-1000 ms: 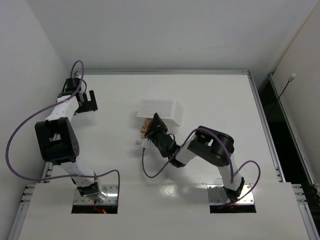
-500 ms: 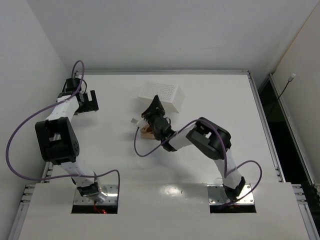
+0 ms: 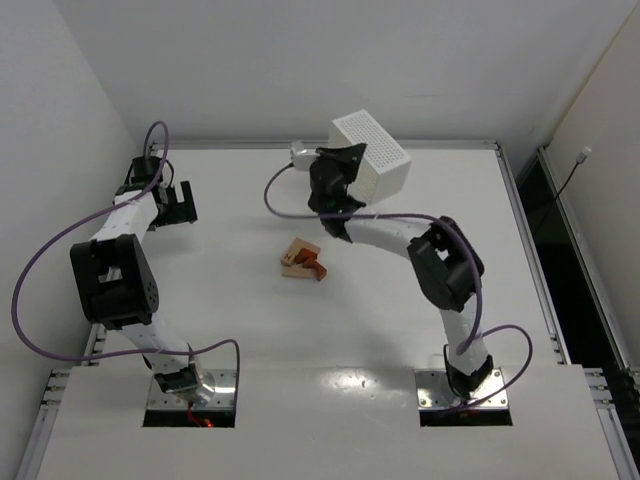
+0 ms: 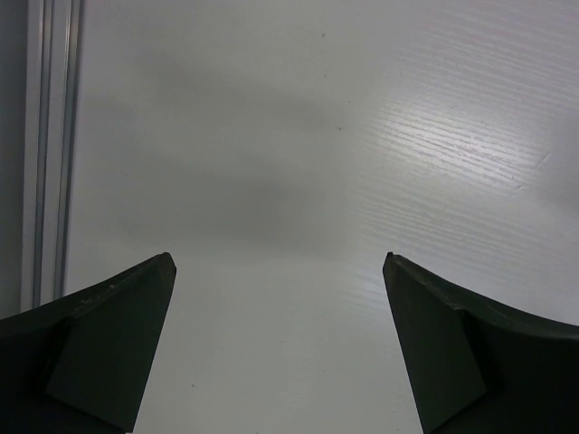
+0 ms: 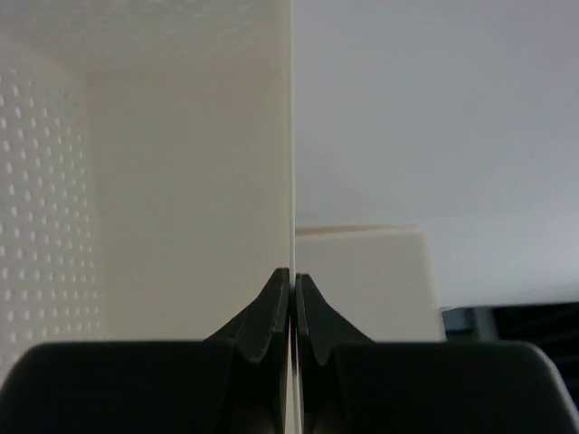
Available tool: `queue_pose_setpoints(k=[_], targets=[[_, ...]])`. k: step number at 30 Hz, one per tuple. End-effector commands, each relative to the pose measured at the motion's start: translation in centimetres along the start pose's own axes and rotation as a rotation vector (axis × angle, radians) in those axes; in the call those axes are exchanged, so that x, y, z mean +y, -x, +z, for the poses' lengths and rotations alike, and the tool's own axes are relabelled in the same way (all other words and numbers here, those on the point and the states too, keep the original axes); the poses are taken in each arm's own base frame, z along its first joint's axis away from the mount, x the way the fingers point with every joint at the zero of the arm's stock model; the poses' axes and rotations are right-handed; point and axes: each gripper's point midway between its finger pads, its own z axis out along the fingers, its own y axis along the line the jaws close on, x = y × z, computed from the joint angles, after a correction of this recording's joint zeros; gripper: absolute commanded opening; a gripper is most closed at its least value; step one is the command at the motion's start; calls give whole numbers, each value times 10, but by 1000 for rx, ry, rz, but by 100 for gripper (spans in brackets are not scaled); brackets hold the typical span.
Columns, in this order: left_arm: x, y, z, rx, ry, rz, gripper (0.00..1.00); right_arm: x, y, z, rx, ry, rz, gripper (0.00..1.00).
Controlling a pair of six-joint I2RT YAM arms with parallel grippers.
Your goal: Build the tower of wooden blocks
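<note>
Right jaws: pinching tray (image 3: 372,155) wall
Left jaws: wide apart, empty
Blocks (image 3: 302,260): apart from jaws; park tray clear

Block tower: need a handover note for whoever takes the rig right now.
Left claw: open, empty, parked over bare table at the far left.
Right claw: shut on a wall of the white tray, holding it tilted above the far side of the table.
Blocks: a small loose pile, tan and reddish-orange, mid-table, clear of both claws.
Done: blocks lie out on the table.
Left: put the tray down, then build the whole tower; nothing is stacked yet.
</note>
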Motion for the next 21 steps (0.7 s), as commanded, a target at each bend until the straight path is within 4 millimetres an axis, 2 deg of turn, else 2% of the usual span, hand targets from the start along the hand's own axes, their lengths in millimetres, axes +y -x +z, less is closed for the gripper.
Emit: queue_pose_setpoints(k=[1, 2, 3, 4, 5, 7, 8, 10, 11, 12, 14, 15, 16, 18, 19, 21], targets=[[3, 27, -20, -90, -11, -33, 99, -15, -51, 16, 198, 190, 419, 0], [1, 27, -20, -89, -22, -32, 99, -7, -60, 19, 222, 274, 448, 0], [1, 27, -21, -89, -22, -32, 99, 14, -80, 13, 277, 391, 373, 0], [1, 27, -21, -89, -22, -32, 99, 20, -85, 15, 271, 452, 420, 0], [-2, 27, -24, -88, -42, -31, 99, 29, -107, 20, 322, 481, 480, 0], [-7, 27, -24, -87, -68, -30, 99, 50, -126, 16, 349, 610, 509, 0], [-11, 29, -28, -96, -91, -29, 99, 51, -151, 24, 407, 623, 576, 0], [-12, 25, -29, -92, -104, -29, 99, 61, -168, 27, 428, 734, 650, 0], [-13, 25, -29, -92, -104, -29, 99, 62, -199, 39, 501, 732, 726, 0], [-15, 25, -29, -91, -116, -39, 99, 77, -203, 41, 505, 811, 768, 0], [-18, 23, -26, -81, -130, -38, 99, 77, -223, 49, 534, 847, 848, 0], [-18, 27, -28, -90, -131, -47, 99, 82, -239, 55, 551, 881, 899, 0], [-22, 24, -29, -78, -135, -40, 99, 80, -245, 62, 548, 881, 929, 0], [-24, 24, -29, -77, -148, -39, 99, 87, -264, 78, 542, 896, 1012, 0], [-24, 26, -31, -78, -148, -39, 99, 83, -269, 82, 541, 888, 1046, 0], [-27, 27, -34, -77, -153, -32, 99, 94, -278, 93, 523, 916, 1107, 0]])
